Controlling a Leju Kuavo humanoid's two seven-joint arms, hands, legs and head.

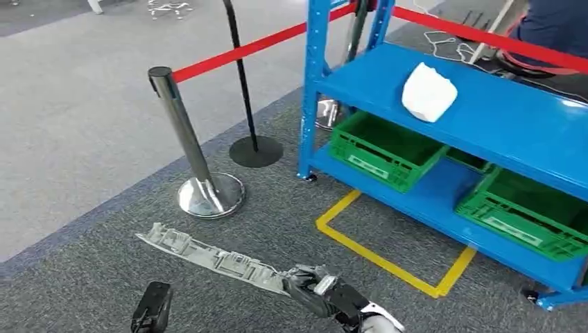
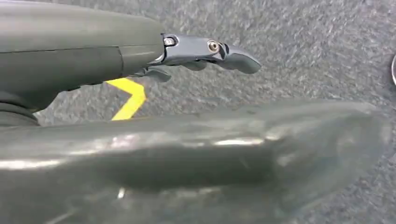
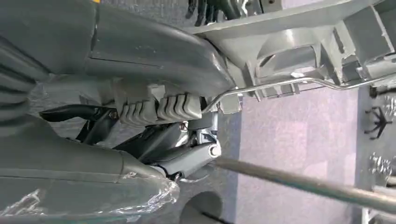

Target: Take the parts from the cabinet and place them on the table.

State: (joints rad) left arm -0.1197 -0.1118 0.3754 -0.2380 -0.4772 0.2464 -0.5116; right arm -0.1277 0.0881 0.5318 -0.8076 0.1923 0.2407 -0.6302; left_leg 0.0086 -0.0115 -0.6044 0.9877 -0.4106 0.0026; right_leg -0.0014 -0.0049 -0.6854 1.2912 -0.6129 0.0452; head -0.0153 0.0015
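Observation:
A long grey plastic part (image 1: 208, 255) with ribs and clips hangs level above the carpet, low in the head view. My right hand (image 1: 326, 288) grips its right end; up close, the fingers (image 3: 159, 109) wrap the part (image 3: 299, 42) beside a thin metal rod on it. My left hand (image 1: 151, 305) hangs at the lower left, holding nothing, its fingers (image 2: 210, 49) stretched out over the carpet. The blue cabinet (image 1: 485, 111) stands at the right with a white wrapped item (image 1: 428, 91) on its upper shelf.
Two green crates (image 1: 385, 149) (image 1: 530, 211) sit on the cabinet's lower shelf. A chrome stanchion (image 1: 182, 132) with a red belt (image 1: 243, 50) stands left of it, a black post (image 1: 243, 90) behind. Yellow tape (image 1: 388, 260) marks the floor. A person (image 1: 555, 24) is behind the cabinet.

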